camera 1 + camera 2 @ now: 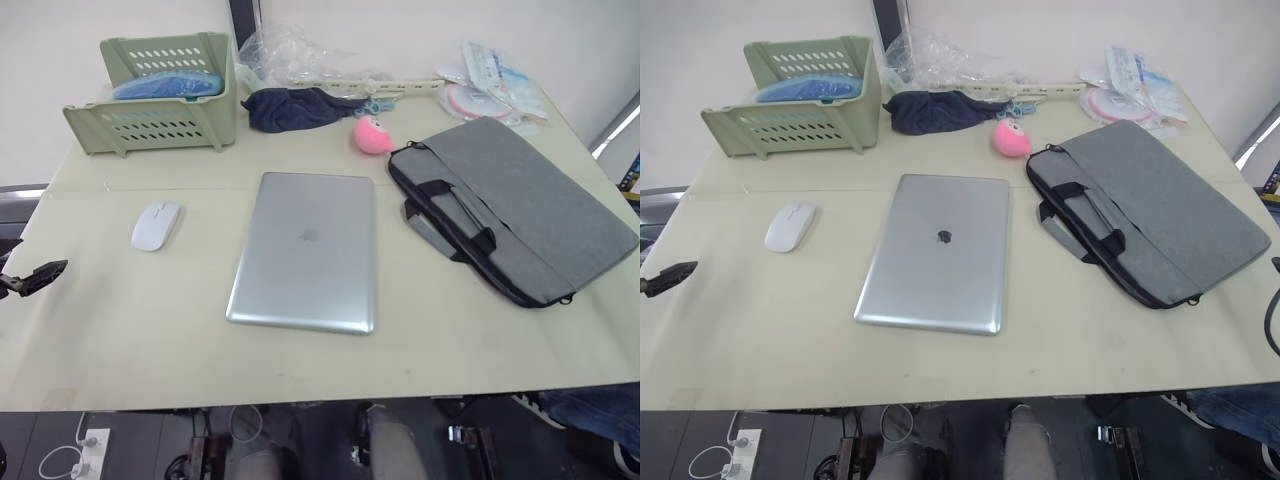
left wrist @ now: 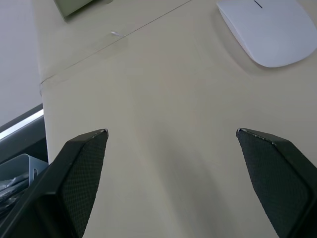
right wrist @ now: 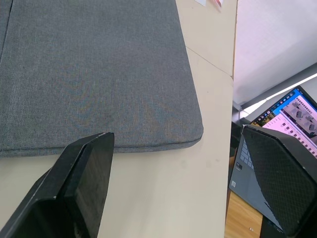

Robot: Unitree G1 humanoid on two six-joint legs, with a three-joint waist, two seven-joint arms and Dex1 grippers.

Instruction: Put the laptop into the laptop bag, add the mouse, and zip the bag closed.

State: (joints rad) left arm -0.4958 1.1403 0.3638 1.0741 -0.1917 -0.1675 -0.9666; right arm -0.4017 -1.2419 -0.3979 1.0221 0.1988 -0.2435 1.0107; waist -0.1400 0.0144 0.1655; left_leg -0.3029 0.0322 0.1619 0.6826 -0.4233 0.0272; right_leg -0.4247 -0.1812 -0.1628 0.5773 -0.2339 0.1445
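From the head views we see the closed laptop [image 1: 304,250] lying flat mid-table, the white mouse [image 1: 156,224] to its left and the grey laptop bag [image 1: 515,205] to its right. In the left wrist view our left gripper [image 2: 172,133] hovers spread wide over bare table [image 2: 163,99] near the mouse. In the right wrist view our right gripper [image 3: 178,134] is spread wide above the bag's corner at the table edge.

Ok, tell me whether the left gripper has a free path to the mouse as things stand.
Probably yes. The left gripper is open over bare table near the left edge, and the mouse lies just ahead with nothing between them. The laptop sits apart, to the mouse's right.
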